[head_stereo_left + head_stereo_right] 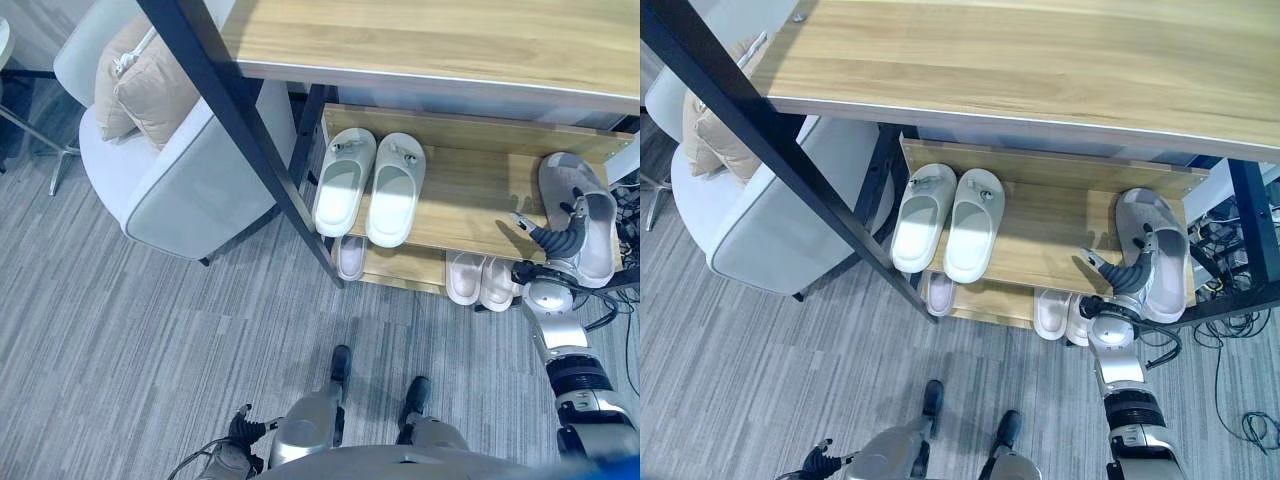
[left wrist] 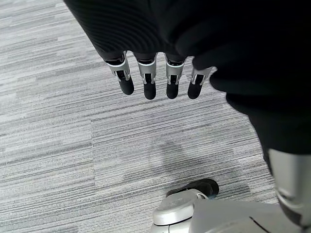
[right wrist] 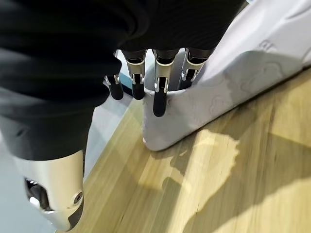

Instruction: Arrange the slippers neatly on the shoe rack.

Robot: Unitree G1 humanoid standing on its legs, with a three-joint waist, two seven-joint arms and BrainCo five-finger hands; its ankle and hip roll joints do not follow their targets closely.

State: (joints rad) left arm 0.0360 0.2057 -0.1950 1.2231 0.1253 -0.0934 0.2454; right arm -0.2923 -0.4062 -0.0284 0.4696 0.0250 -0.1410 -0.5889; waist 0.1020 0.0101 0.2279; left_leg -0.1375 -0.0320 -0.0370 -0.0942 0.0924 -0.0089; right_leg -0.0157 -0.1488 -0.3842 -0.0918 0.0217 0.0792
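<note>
- Nearest, low at the left, the left hand (image 2: 154, 80) hangs over the grey striped carpet (image 1: 150, 340), its fingers straight and relaxed with nothing in them.
- On the near right, the right hand (image 1: 563, 238) reaches up to the right end of the shoe rack (image 1: 470, 215), where a grey slipper (image 1: 585, 215) lies on the wooden shelf.
- In the right wrist view the dark-tipped fingers (image 3: 159, 99) hang down against the slipper's pale side; they look nearly straight, resting on it rather than curled round it, though the thumb's contact is hard to read.
- That grey slipper lies lengthwise, toe toward the far side, near the rack's right edge.
- On the lower shelf, partly tucked under the upper board, sit a pale pair (image 1: 478, 280) to the right and a single pale slipper (image 1: 350, 257) to the left.
- Farther left on the upper shelf a pale green pair (image 1: 368, 186) stands side by side, toes far, touching each other and well apart from the grey slipper.
- Above the rack runs a wooden tabletop (image 1: 430, 40) with a dark metal leg (image 1: 250, 140) slanting down in front.
- At the far left stands a light grey armchair (image 1: 180, 180) with tan cushions (image 1: 145, 85).
</note>
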